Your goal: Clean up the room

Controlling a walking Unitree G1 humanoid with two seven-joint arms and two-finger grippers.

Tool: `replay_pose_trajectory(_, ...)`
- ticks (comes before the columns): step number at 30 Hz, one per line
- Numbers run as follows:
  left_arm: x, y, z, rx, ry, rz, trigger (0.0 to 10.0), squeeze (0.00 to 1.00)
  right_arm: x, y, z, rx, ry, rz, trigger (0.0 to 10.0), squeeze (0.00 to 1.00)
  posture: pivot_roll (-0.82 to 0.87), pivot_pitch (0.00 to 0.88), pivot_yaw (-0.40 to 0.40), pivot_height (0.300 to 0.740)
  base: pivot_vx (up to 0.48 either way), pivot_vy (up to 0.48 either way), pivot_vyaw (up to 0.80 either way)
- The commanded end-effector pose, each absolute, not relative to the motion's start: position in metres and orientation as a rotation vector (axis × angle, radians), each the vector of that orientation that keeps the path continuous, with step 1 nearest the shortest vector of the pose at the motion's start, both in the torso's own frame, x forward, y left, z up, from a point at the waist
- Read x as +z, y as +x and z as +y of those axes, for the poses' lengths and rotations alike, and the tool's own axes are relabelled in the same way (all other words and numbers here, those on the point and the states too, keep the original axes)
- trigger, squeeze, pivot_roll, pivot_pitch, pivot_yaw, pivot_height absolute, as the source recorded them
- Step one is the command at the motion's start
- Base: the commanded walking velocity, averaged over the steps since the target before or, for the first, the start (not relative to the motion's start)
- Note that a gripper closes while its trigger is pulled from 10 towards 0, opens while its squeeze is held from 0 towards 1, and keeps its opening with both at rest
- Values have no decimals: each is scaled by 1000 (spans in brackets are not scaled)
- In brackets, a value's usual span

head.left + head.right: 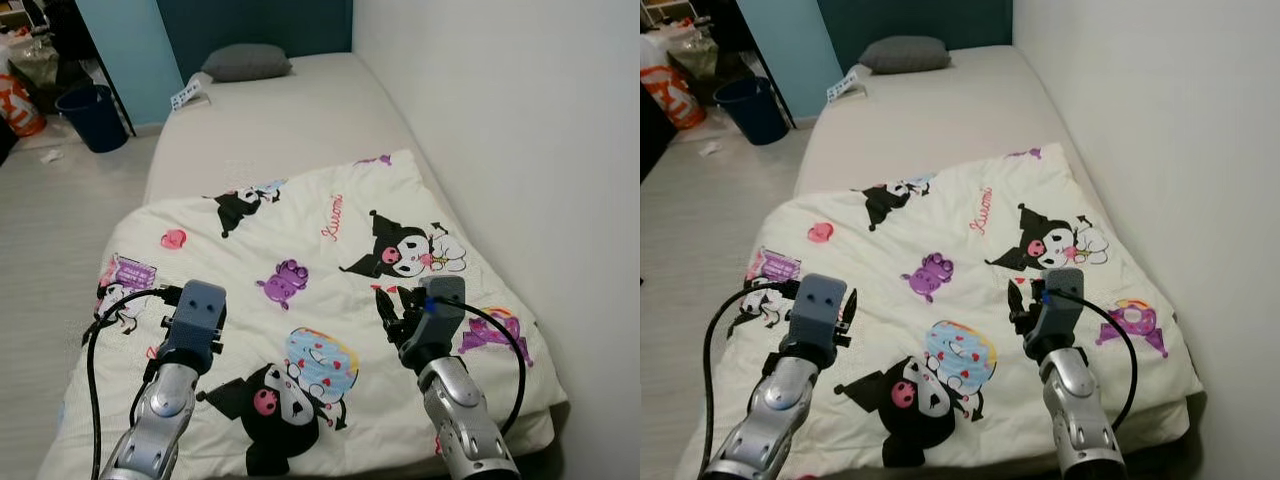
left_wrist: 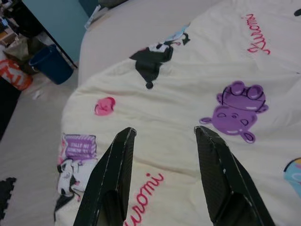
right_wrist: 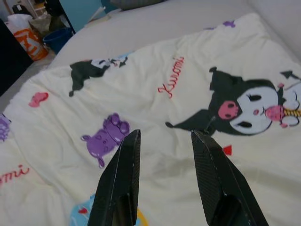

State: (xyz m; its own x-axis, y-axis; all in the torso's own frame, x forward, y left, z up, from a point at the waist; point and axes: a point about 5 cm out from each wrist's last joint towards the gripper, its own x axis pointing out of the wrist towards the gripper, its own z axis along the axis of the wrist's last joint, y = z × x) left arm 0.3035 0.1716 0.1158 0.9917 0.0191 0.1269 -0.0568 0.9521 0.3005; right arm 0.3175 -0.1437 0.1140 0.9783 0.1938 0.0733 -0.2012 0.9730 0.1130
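A cream cartoon-print blanket [image 1: 300, 250] lies spread over the near half of a beige bed [image 1: 290, 110]. A grey pillow [image 1: 246, 61] rests at the head of the bed. My left gripper [image 2: 162, 134] hovers open over the blanket's near left part, with nothing between its fingers. Over the near right part my right gripper [image 3: 164, 136] is open too, well above the fabric beside the black-eared character print [image 3: 249, 106].
A white wall [image 1: 520, 120] runs along the bed's right side. On the floor at the far left stand a dark blue bin [image 1: 92, 115] and an orange-and-white bag [image 1: 18, 102]. A small white card [image 1: 188, 95] lies near the pillow. Pale floor [image 1: 60, 230] stretches left of the bed.
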Motion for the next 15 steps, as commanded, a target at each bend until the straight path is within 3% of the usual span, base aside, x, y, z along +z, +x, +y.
replay_pose_trajectory(1,102,298,175,41,314,-70,10000,0,112,314,-141,208,141,-71,10000,0,-44,122,83,662,0,0,0)
replay_pose_trajectory(15,98,289,174,68,311,-76,10000,0,113,312,-139,244,143,-78,10000,0,-45,113,77,707,0,0,0)
